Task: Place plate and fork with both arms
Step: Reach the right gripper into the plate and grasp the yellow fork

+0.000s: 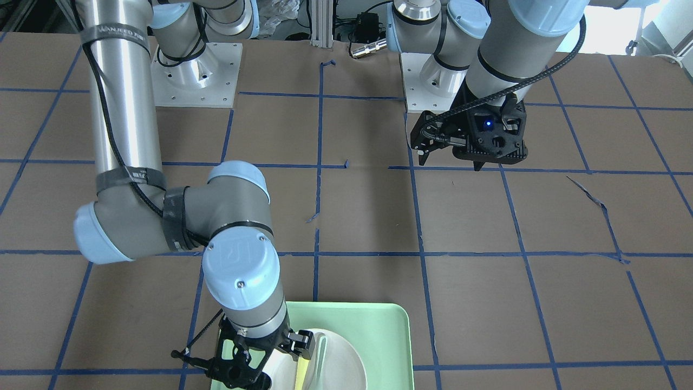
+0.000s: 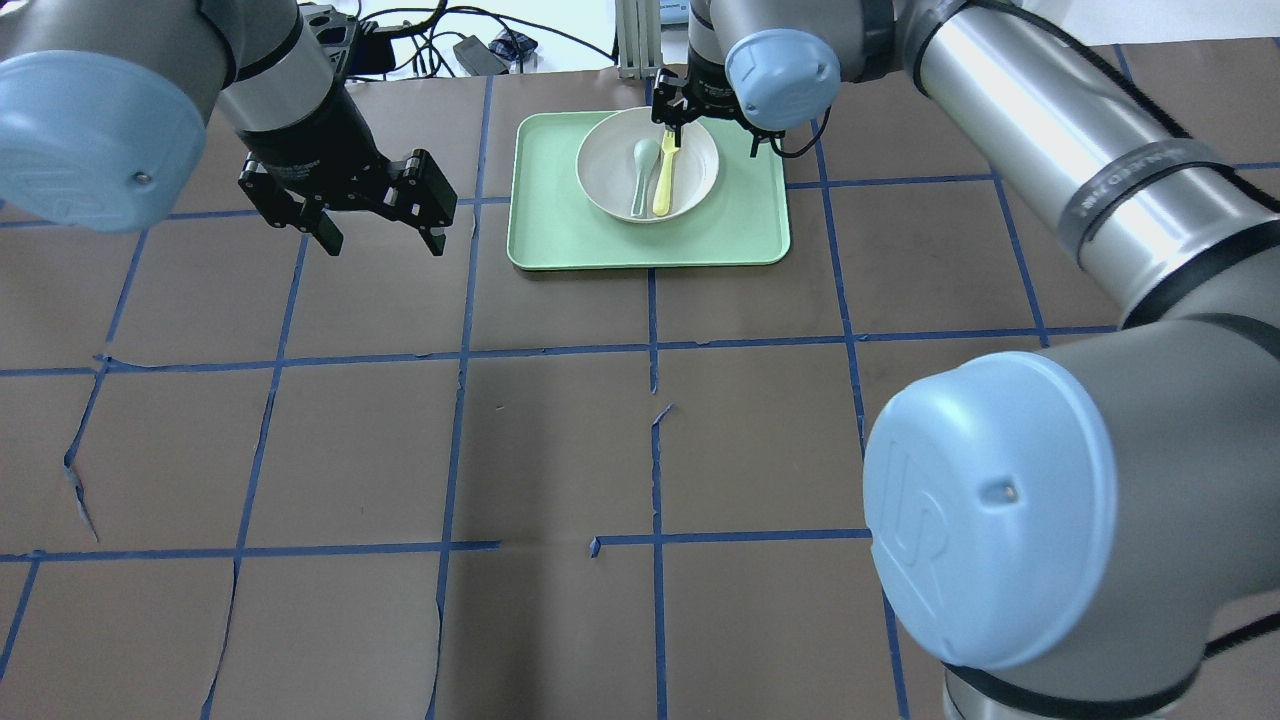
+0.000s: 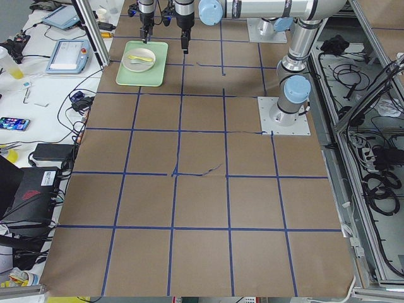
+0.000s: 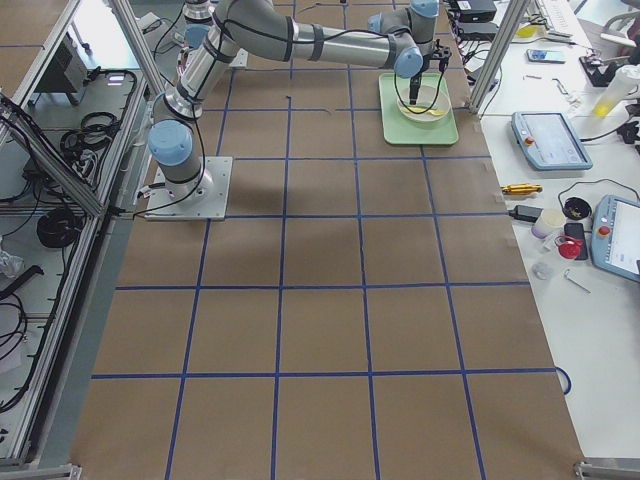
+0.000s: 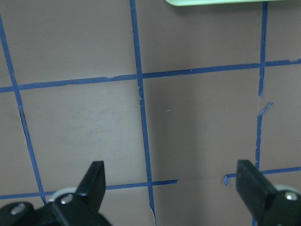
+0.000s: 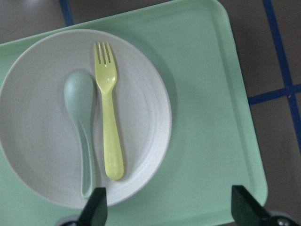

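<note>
Covering most of each view but the right wrist's is the brown table, and blue tape lines are crossing it in squares. The right arm is reaching from the lower right of the overhead view up to the top middle. Its big round elbow is filling that lower right corner. In the front-facing view its wrist is blocking the left part of the tray and plate at the bottom edge. The left arm is coming in at the upper left of the overhead view. The left gripper is hanging over bare table, left of the tray. Its fingers are standing apart with nothing between them.

The green tray is sitting at the top middle of the overhead view. The plate is sitting in the tray. The spoon and the fork are lying in the plate, just beside each other, heads pointing the same way. The right gripper is hovering above the plate. Its fingers are spread wide and are holding nothing.
</note>
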